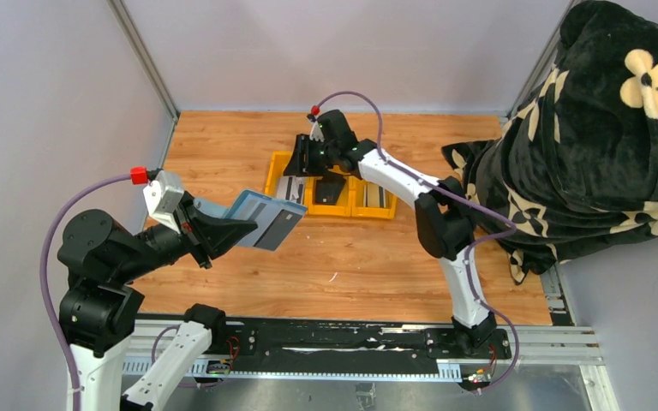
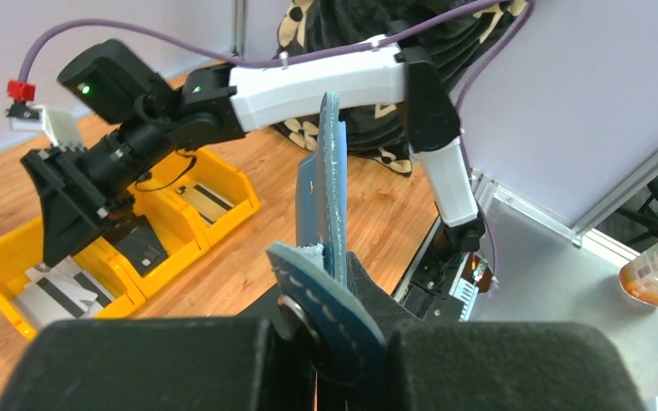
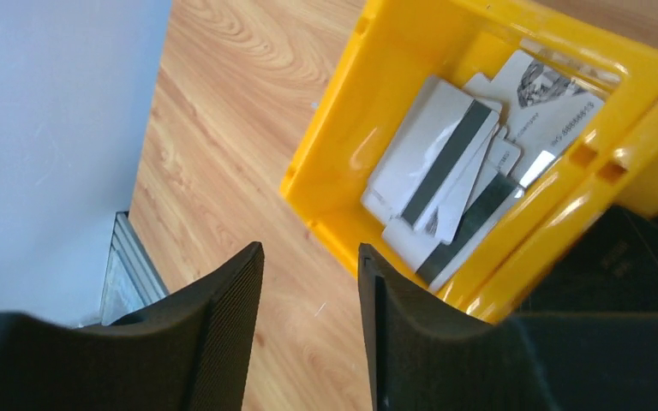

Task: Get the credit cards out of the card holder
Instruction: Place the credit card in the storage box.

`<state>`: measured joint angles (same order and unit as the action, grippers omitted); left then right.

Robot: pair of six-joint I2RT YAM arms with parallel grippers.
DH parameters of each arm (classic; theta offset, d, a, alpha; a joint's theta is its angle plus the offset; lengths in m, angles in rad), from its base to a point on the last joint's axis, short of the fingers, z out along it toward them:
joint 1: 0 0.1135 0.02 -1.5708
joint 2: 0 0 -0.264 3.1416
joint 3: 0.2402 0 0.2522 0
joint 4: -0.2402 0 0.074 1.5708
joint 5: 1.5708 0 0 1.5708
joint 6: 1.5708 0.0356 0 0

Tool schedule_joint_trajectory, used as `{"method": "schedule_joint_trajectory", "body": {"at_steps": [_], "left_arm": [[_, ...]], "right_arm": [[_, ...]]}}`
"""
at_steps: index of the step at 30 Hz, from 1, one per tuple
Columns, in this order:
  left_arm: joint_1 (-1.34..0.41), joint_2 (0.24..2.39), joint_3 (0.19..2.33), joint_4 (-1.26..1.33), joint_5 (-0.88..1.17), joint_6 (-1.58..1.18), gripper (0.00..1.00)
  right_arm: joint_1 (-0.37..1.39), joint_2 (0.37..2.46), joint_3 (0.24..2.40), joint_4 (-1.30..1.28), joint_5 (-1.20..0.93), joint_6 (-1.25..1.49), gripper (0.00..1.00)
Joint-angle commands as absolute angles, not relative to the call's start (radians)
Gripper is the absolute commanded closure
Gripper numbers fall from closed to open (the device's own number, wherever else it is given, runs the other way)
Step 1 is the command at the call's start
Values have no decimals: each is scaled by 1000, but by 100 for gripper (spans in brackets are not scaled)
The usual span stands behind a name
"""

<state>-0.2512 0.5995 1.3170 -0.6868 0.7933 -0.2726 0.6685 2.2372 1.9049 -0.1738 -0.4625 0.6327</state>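
Note:
My left gripper (image 1: 225, 229) is shut on the blue-grey card holder (image 1: 255, 216) and holds it in the air over the table's left half. A grey credit card (image 1: 284, 224) with a dark stripe lies inside the open holder. In the left wrist view the card holder (image 2: 335, 163) stands edge-on, clamped in the left gripper (image 2: 332, 295). My right gripper (image 1: 312, 159) hovers open over the left compartment of the yellow tray (image 1: 353, 211). Nothing lies between the right gripper's (image 3: 309, 253) jaws. Several white credit cards (image 3: 442, 168) with black stripes lie in that compartment.
Black cards lie in the tray's middle compartment, and striped cards (image 1: 378, 196) lie in its right one. A black flowered blanket (image 1: 604, 128) is piled at the table's right side. Grey walls close off the left and back.

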Motion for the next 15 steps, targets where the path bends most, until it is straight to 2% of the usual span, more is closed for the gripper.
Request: {"method": "schedule_joint_trajectory", "body": {"at_steps": [1,4,6,15], "left_arm": [[-256,587,1347,-643,805,-279,100],[-256,586,1351,-635,804,-288,100],[-256,582,1341,-603,800,-310,100],[-256,559,1270,-388,728,-468,100]], "right_arm": [[677,2041,1799,-159,-450,622,48],[677,1866,1636,-23,-489,657,37],[684,1714,1477,184,-524,708,27],[760,1252,848,941,-537,880,24]]}}
